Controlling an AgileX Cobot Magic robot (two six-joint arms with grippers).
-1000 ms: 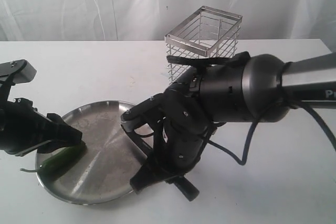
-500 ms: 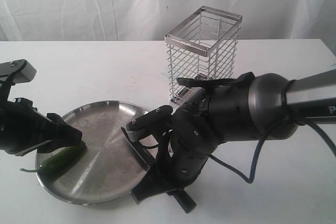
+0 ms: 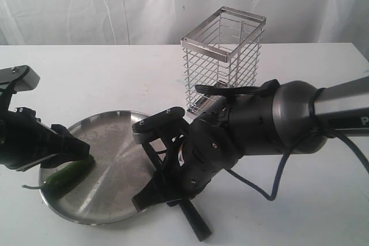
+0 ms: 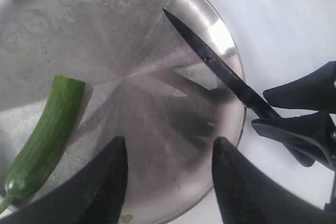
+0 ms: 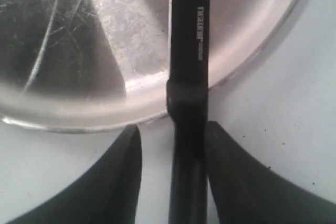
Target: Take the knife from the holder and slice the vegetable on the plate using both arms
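over the plate (image 3: 118,120) the right gripper (image 5: 171,182) releases the knife (image 4: 218,69); left gripper (image 4: 165,182) (jaws part open) must pin the vegetable (image 4: 44,140) next.

Left gripper (image 4: 167,177) jaws parted; right gripper (image 5: 172,174) part open.

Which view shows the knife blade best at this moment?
The left wrist view: the knife shows its whole slim blade, tip over the plate. The right wrist view shows only handle and blade base between the right gripper fingers; the exterior view mostly hides it.
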